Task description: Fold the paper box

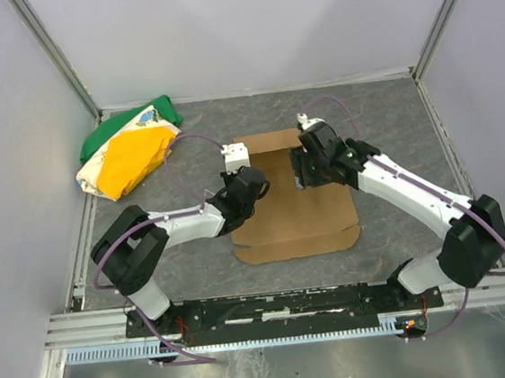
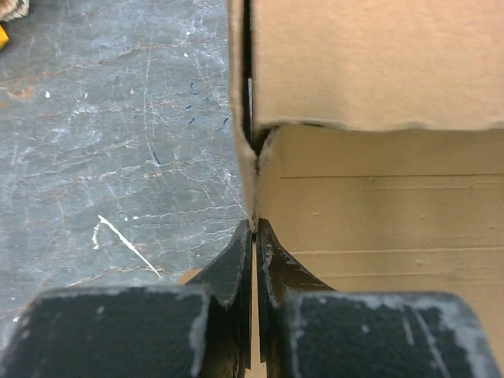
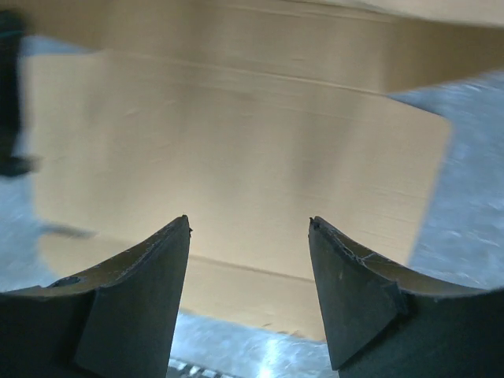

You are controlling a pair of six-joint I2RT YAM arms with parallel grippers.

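Top external view shows the paper box (image 1: 296,216) at the middle of the table (image 1: 380,112), mostly an open brown sheet. Its near panel, toward 6 o'clock, lies flat with its flaps unfolded. Toward 12 o'clock a panel looks lifted off the sheet, though its angle is hard to tell.

In the left wrist view, the left gripper (image 2: 253,232) is pressed together on the thin edge of a side wall at the sheet's 9 o'clock side, pinching the cardboard upright. The right gripper (image 3: 250,224) hangs over the sheet toward 2 o'clock, its fingers spread with nothing between them.

I judge the fold barely begun. One wall is raised, while the other walls, the flaps and the closing are left to do.
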